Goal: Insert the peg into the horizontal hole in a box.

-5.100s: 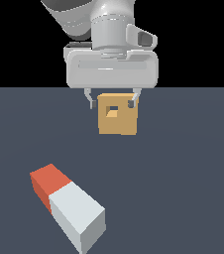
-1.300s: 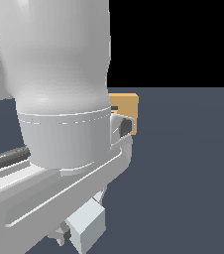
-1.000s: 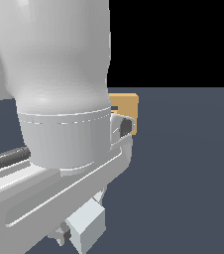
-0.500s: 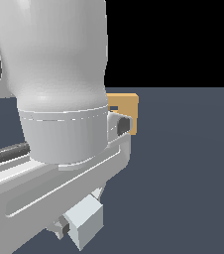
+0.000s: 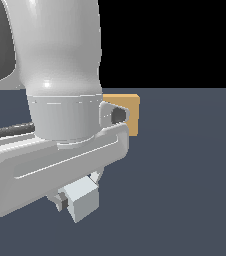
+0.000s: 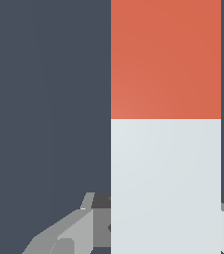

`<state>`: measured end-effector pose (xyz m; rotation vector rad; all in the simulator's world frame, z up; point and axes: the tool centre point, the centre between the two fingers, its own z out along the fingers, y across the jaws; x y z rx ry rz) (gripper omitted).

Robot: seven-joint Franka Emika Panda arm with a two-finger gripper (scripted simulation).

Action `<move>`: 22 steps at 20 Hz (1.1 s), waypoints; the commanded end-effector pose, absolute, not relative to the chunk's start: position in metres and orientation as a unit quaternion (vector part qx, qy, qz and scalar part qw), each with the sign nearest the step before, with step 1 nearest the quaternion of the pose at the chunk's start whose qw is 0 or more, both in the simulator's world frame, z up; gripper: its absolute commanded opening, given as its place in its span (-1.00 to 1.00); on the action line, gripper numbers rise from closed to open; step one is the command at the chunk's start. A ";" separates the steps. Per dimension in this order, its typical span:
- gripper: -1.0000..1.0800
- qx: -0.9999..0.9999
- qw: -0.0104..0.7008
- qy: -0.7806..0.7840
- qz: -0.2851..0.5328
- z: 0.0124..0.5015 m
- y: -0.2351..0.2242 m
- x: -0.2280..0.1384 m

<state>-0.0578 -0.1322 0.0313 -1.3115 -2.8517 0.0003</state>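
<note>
The arm fills the left half and centre of the exterior view, its big white housing blocking most of the scene. Under the lower edge of that housing, in the lower left-centre of the frame, the white end of the peg sticks out, with a small grey finger of the claw just beside it. Only the right edge of the tan box shows, just right of centre, behind the arm and resting on the dark blue-grey tabletop; its hole is hidden. In the wrist view the peg runs the full height of the frame, right of centre, red-orange in the upper part and white below. The claw sits at the bottom of that frame: a grey finger presses against one side of the white section and a pale bit of the other finger shows at the far side, so the claw is closed around the peg's white part.
</note>
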 end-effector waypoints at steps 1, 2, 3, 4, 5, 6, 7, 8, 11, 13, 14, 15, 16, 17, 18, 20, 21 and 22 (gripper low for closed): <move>-1.00 -0.438 0.000 -0.899 0.000 0.036 -0.121 -0.060; -1.00 -0.447 0.000 -0.894 0.000 0.038 -0.116 -0.060; -1.00 -0.456 0.000 -0.890 0.000 0.039 -0.110 -0.061; -1.00 -0.465 0.000 -0.885 0.000 0.041 -0.105 -0.062; -1.00 -0.474 0.000 -0.881 0.000 0.042 -0.100 -0.063; -1.00 -0.482 0.000 -0.876 0.000 0.044 -0.095 -0.063; -1.00 -0.491 0.000 -0.871 0.000 0.046 -0.090 -0.063; -1.00 -0.499 0.000 -0.866 0.000 0.047 -0.085 -0.064; -1.00 -0.524 0.000 -0.852 0.000 0.052 -0.070 -0.064; -1.00 -0.540 0.000 -0.841 -0.001 0.055 -0.060 -0.063; -1.00 -0.548 0.000 -0.836 -0.001 0.056 -0.055 -0.063; -1.00 -0.556 0.000 -0.831 -0.001 0.058 -0.050 -0.062; -1.00 -0.564 0.000 -0.826 -0.001 0.059 -0.045 -0.062; -1.00 -0.572 0.000 -0.820 -0.001 0.061 -0.040 -0.061; -1.00 -0.579 0.000 -0.815 -0.001 0.063 -0.035 -0.060; -1.00 -0.595 0.000 -0.804 -0.001 0.066 -0.026 -0.059; -1.00 -0.602 0.000 -0.798 -0.001 0.067 -0.021 -0.058; -1.00 -0.609 0.000 -0.793 -0.001 0.069 -0.016 -0.056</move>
